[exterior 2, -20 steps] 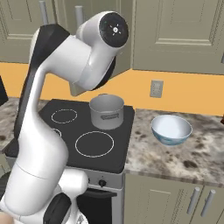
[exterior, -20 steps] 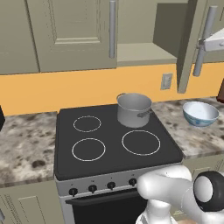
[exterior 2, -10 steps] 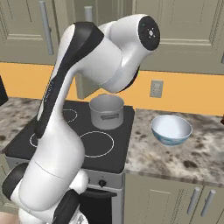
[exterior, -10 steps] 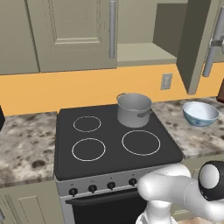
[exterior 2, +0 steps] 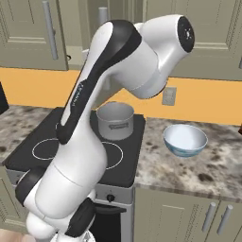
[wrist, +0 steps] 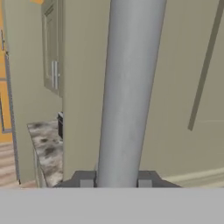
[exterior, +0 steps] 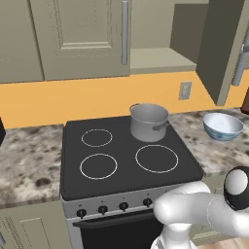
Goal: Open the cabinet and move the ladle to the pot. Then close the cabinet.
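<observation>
The cabinet (exterior: 78, 34) has its left door closed. Its right door (exterior: 221, 48) is swung wide open, baring a shelf (exterior: 155, 59). In the hand view, my gripper (wrist: 116, 179) is shut on that door's silver bar handle (wrist: 129, 87), which runs up between the fingertips (wrist: 85, 179). The same handle (exterior: 240, 63) shows at the right edge of the left base view. The grey pot (exterior: 148, 121) stands on the stove's back right burner. A small dark bit (exterior 2: 69, 57) at the shelf's left end may be the ladle; I cannot tell.
A black stove (exterior: 121, 155) sits between speckled counters (exterior: 29, 155). A pale-blue bowl (exterior: 222, 126) rests on the right counter. My white arm (exterior 2: 108, 94) arches over the stove in the right base view. A wall socket (exterior: 185, 90) is on the orange backsplash.
The right door has swung further open to the right, pulled by its handle. My arm has followed, its upper part now further right.
</observation>
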Tool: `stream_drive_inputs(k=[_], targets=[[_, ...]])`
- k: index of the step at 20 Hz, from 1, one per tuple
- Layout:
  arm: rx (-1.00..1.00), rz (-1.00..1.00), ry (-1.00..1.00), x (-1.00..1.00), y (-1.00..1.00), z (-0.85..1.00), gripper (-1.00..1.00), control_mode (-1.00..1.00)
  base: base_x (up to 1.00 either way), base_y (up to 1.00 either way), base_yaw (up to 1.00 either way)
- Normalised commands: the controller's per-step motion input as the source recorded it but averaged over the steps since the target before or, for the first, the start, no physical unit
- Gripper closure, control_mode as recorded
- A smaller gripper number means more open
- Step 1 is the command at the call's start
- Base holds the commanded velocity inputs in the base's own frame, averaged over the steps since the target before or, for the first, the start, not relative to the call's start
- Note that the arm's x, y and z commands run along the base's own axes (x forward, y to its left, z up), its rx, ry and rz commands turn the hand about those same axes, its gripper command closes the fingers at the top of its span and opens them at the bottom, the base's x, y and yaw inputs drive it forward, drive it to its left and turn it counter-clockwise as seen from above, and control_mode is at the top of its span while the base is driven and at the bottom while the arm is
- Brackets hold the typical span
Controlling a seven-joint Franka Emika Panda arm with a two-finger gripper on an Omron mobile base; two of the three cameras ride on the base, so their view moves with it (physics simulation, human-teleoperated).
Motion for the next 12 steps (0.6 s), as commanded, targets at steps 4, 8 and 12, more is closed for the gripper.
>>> stream_drive_inputs(k=[4, 8, 12], targets=[[0.00, 0.01, -0.07, 0.10, -0.01, -0.83, -1.00, -1.00, 0.00, 0.00, 0.00], [0.05, -0.02, -0.20, -0.09, -0.38, -0.77, -1.00, -1.00, 0.00, 0.00, 0.00], [0.12, -0.03, -0.05, -0.25, -0.47, 0.18, -1.00, -1.00, 0.00, 0.00, 0.00]])
